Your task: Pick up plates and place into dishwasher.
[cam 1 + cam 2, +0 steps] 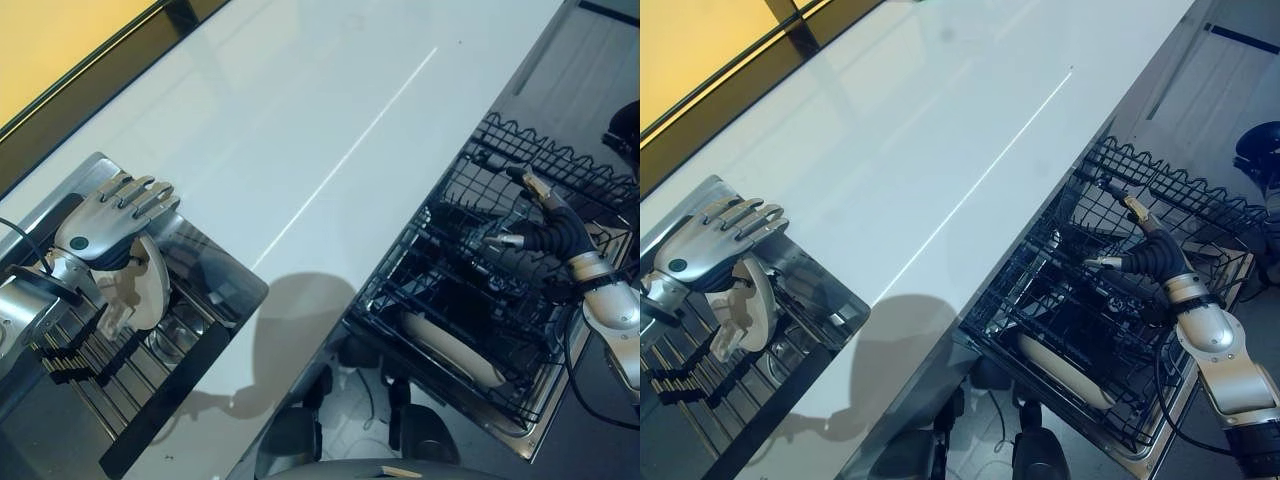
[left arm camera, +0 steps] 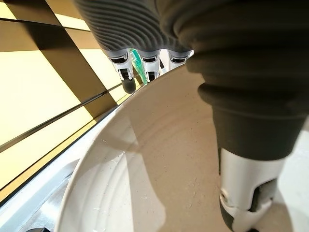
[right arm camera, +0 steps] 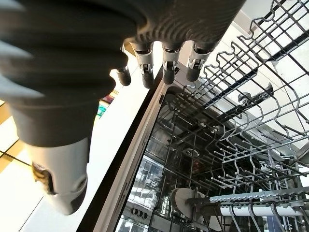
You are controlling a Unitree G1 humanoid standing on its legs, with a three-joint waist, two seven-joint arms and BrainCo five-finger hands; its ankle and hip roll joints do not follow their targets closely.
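Here, lower left, the left hand (image 1: 100,232) is closing on a plate (image 1: 150,285) edgewise for lifting; the right hand (image 1: 1143,255), fingers relaxed, waits over the dishwasher rack (image 1: 1110,330).

Glossy ceramic plate (image 2: 159,183); black wire rack (image 1: 470,290)

A long, glossy white countertop (image 1: 330,130) runs diagonally across the scene, with a thin bright light streak along its surface. A dark strip (image 1: 100,75) borders its far edge, backed by a yellow wall surface (image 1: 50,40). Right of the countertop lies a grey floor area (image 1: 1215,85).
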